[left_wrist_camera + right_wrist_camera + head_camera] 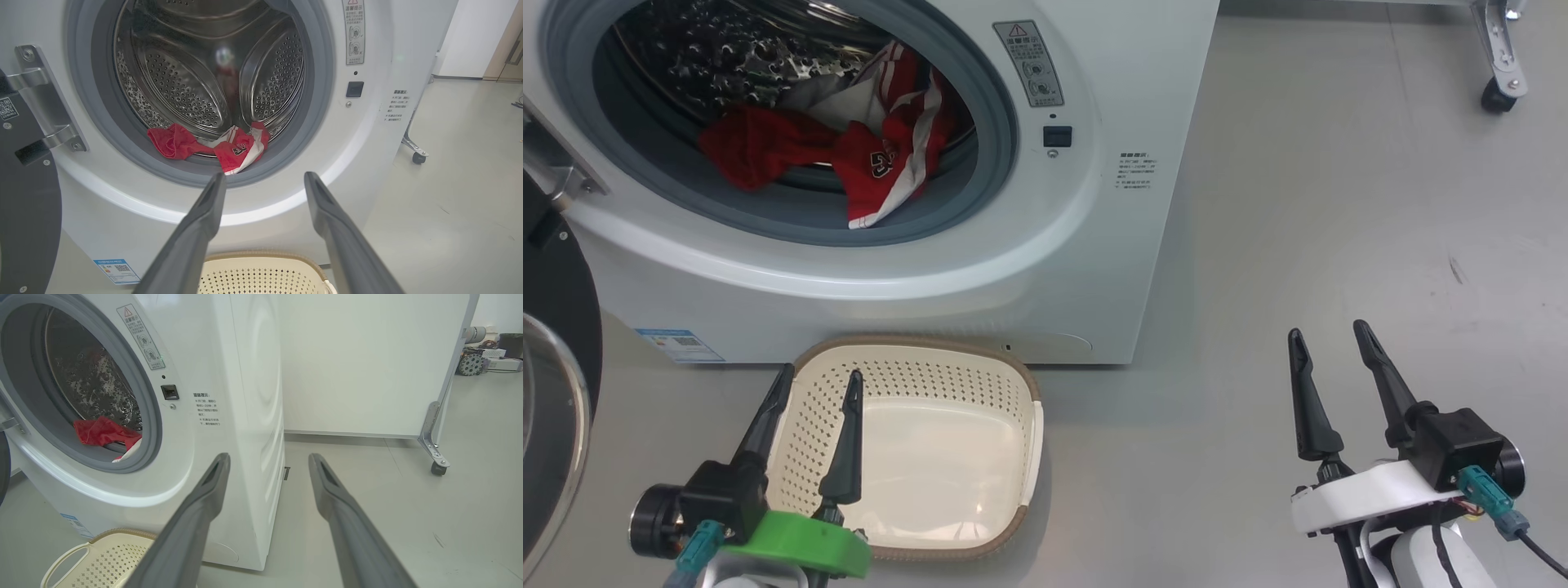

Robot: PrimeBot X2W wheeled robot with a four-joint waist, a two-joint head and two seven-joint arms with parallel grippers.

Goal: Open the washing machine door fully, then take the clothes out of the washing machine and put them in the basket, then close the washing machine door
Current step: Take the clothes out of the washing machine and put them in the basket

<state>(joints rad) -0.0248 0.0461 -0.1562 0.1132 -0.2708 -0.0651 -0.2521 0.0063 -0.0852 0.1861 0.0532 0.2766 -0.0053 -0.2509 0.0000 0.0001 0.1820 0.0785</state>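
Observation:
The white washing machine [1086,245] stands with its grey-ringed mouth uncovered. Its black-rimmed door [556,343] is swung out to the left. Red clothes [849,151] with white stripes lie at the drum's front lip, one piece hanging over the rubber ring; they show too as clothes [212,145] and clothes [104,433]. The cream basket [1021,482] sits empty on the floor before the machine. My left gripper [818,377] hangs open over the basket's left side. My right gripper [1330,330] is open over bare floor, right of the machine.
Grey floor [1339,245] spreads to the right of the machine. A wheeled white panel stands behind, its caster [1499,94] at the top right. The door hinge bracket [49,106] juts from the machine's left face.

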